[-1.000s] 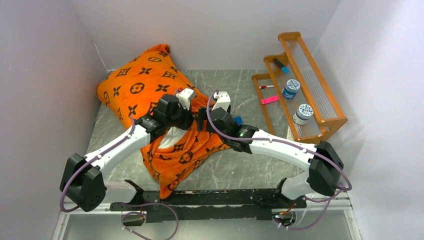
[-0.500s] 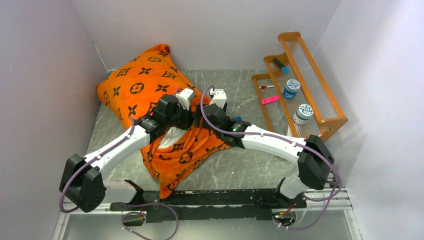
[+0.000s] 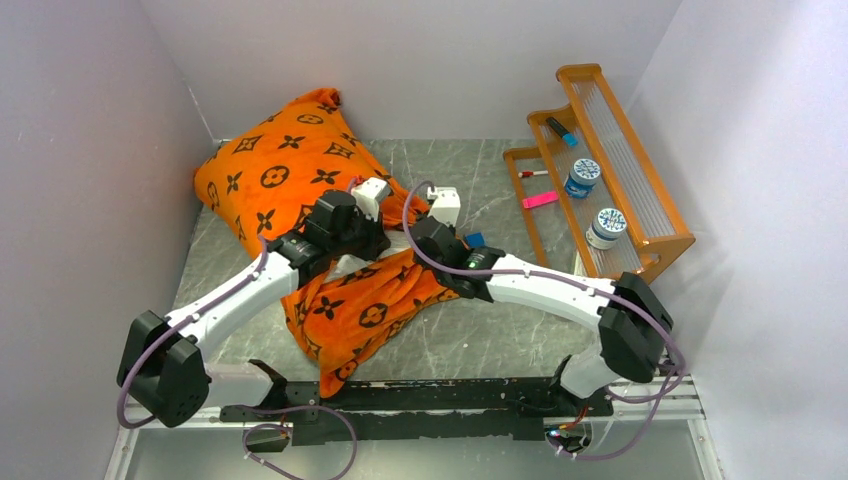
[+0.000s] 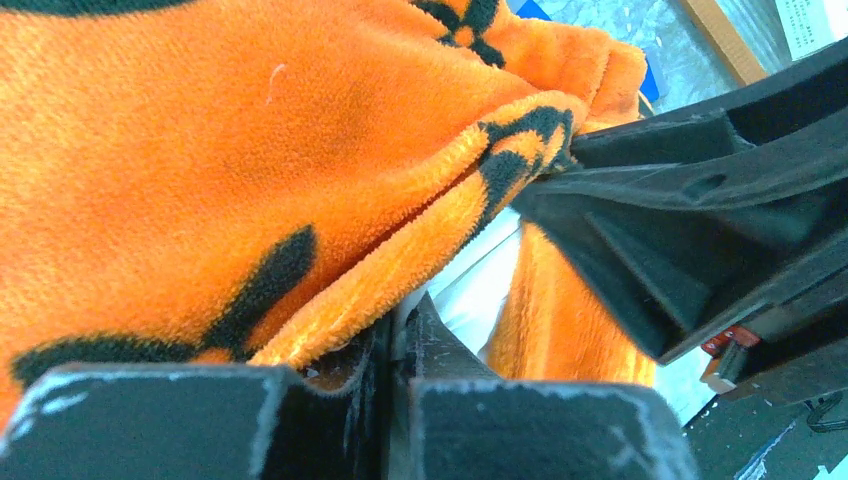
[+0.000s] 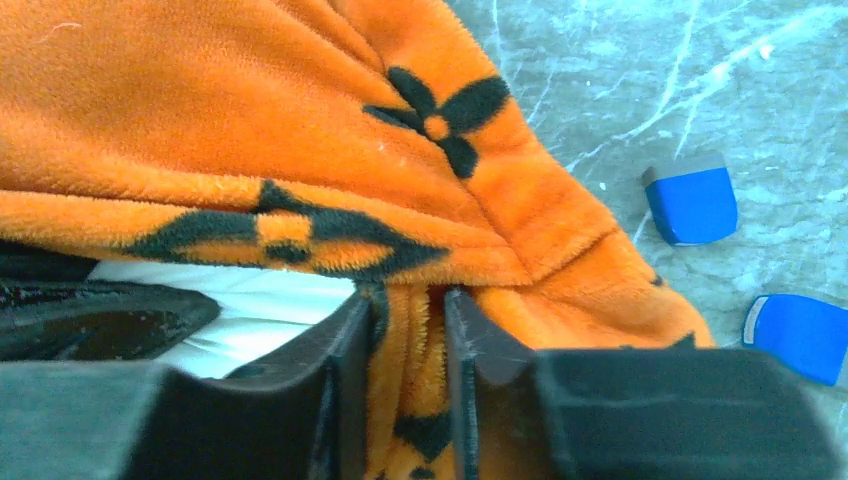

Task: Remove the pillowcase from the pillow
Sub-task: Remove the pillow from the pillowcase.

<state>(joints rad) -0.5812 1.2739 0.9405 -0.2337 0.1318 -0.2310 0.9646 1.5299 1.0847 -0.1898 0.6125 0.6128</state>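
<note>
Orange fleece printed with dark brown flower and circle motifs, the pillowcase [image 3: 290, 165] lies bunched across the left half of the grey marbled bench [image 3: 480, 340]. Its plump far end leans into the back left corner and its loose, rumpled open end spills toward the arm bases. At that open end the left gripper [image 4: 395, 335] has its fingers pressed together on the fabric's hem. Just right of it, a strip of the plain white stuffed pillow [image 5: 230, 300] shows inside the mouth of the cover. The right gripper [image 5: 410, 310], close beside the left one, is closing on a fold of the same orange edge. Two small blue blocks [image 5: 690, 205] lie on the bench just beyond it. Against the right wall stands an orange wooden stepped rack [image 3: 640, 240] holding two white-lidded jars [image 3: 582, 177].
</note>
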